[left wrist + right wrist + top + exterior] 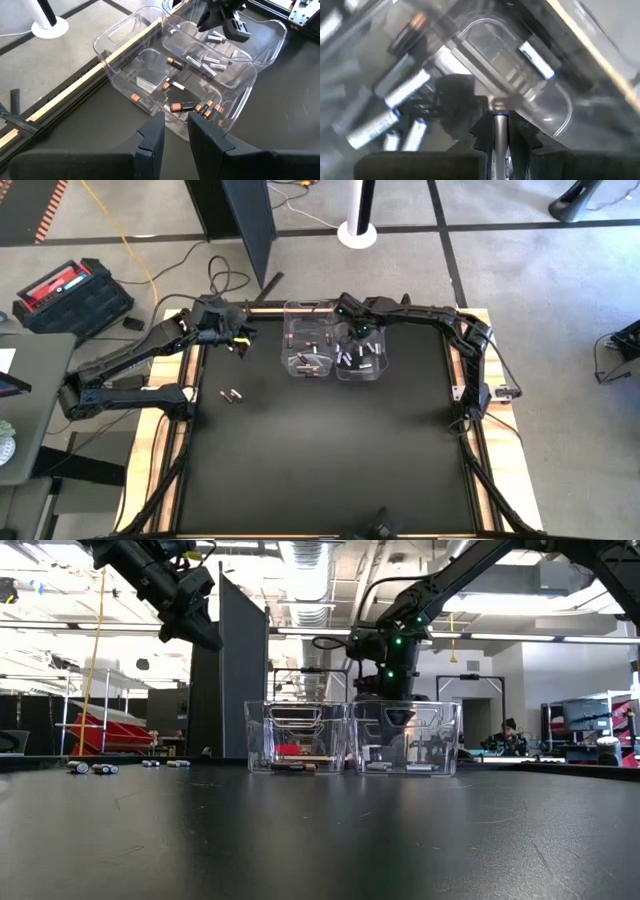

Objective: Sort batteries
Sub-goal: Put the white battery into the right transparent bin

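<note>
Two clear bins stand side by side at the table's far edge. The left bin (pixel 308 345) holds dark batteries with copper ends (pixel 181 106). The right bin (pixel 362 355) holds silver-white batteries (pixel 402 90). My right gripper (pixel 358 332) hangs over the right bin, shut on a silver battery (pixel 498 131). My left gripper (pixel 176 131) hovers left of the bins above the table, its fingers a narrow gap apart with nothing between them. Four loose batteries (pixel 232 395) lie on the black table top. My right gripper pinches a silver battery (pixel 498 142) between its two fingers. The battery lies along the fingers, and its free end (pixel 498 118) reaches the fingertips. The fingers slant steeply down from above into the right bin's mouth. The battery hangs clear of the batteries below it.
The loose batteries (pixel 92 768) lie on the table's left part, seen in the low view. A wooden frame (pixel 165 430) borders the black top. The middle and near part of the table is bare black surface (pixel 330 460).
</note>
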You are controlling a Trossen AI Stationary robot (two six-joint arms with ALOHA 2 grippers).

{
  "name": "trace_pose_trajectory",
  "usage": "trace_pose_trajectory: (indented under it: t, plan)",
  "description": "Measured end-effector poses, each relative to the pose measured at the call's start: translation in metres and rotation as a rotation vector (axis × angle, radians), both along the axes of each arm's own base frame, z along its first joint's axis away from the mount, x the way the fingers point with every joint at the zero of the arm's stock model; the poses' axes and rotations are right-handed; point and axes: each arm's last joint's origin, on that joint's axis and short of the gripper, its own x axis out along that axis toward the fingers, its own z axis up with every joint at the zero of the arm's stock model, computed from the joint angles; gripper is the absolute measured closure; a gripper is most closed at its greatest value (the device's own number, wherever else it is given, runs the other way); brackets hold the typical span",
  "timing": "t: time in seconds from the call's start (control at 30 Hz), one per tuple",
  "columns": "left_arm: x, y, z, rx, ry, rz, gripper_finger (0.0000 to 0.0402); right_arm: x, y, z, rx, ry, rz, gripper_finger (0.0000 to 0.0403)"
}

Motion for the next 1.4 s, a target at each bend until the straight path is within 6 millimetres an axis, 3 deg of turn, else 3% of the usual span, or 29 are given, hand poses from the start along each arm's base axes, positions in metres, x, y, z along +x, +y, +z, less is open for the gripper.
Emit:
trace_pose_trajectory:
  t: [0.2, 0.47, 0.8, 1.07, 1.4]
  plan:
    - [0.0, 0.0, 0.0, -0.002, -0.001, 0.002, 0.0319, 0.005, 0.001, -0.017, 0.017, 0.095, 0.237, 0.0351]
    - [0.001, -0.001, 0.0, -0.013, -0.007, 0.01, 0.0319, 0.008, 0.001, -0.037, 0.053, 0.123, 0.234, 0.0346]
    - [0.001, -0.001, 0.0, -0.002, 0.0, 0.007, 0.0319, 0.01, 0.0, -0.042, 0.063, 0.139, 0.237, 0.032]
    - [0.0, -0.001, 0.0, 0.004, 0.005, 0.011, 0.0319, 0.015, -0.003, -0.026, 0.064, 0.14, 0.242, 0.0279]
    - [0.0, 0.0, 0.0, 0.014, 0.016, 0.02, 0.0319, 0.017, -0.012, 0.033, 0.095, 0.171, 0.206, 0.0247]
